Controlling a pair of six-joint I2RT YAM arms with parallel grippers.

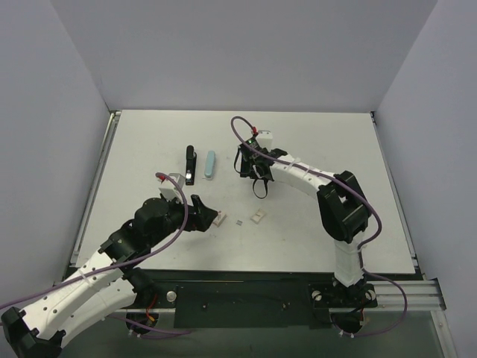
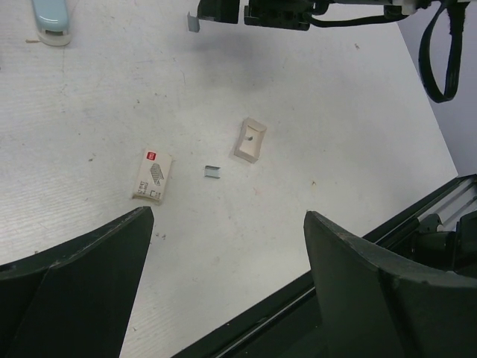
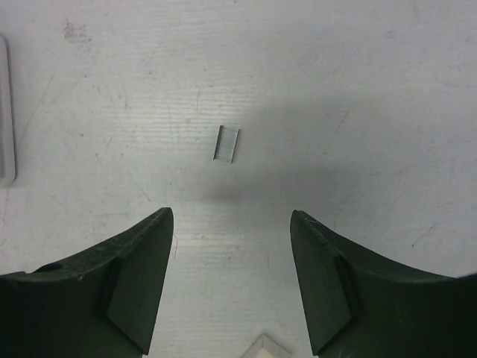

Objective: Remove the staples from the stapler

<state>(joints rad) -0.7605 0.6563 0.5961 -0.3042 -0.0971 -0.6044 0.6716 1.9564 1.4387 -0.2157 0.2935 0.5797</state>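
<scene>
Now L tool (image 2: 227, 216) wide, empty; R tool (image 3: 231, 212) wide over staple strip (image 3: 226, 144); stapler (image 1: 190, 164) lies apart.

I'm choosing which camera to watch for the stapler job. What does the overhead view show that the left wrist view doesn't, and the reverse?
Only overhead: the black stapler, left of the pale blue stapler, and both whole arms. Only the left wrist: a second small staple strip lying by the right fingers, and the red mark on the staple box. Both: the pale blue stapler, the staple box, the beige tray, and a loose staple strip between box and tray.
</scene>
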